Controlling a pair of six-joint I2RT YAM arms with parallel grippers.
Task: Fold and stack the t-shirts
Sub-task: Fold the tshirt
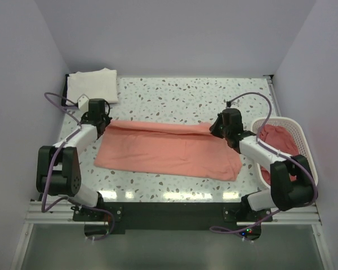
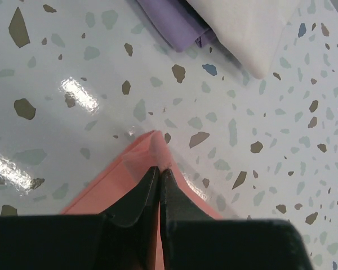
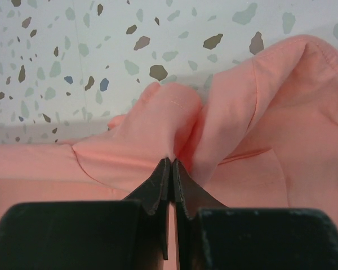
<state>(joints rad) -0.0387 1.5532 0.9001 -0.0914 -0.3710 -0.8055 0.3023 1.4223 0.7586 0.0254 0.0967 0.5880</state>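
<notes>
salmon t-shirt (image 1: 169, 151): spread out | left tool (image 1: 103, 126), right tool (image 1: 213, 129): at its far corners

- The top camera hangs high behind both arms and looks down and forward. The arm bases run along the bottom edge, and the whole table (image 1: 174, 95) shows from afar.
- The left wrist camera sits just behind the left gripper (image 2: 159, 170), whose dark fingers rise from the bottom centre. It faces the tabletop from very near.
- The right wrist camera rides likewise behind the right gripper (image 3: 172, 162), nearer still to the cloth.
- All three views share the salmon-pink t-shirt (image 1: 169, 149). The left wrist view has its far-left corner, the right wrist view its far-right end.
- The cream-white t-shirt (image 2: 242, 28) sits upper right there and upper left from above.
</notes>
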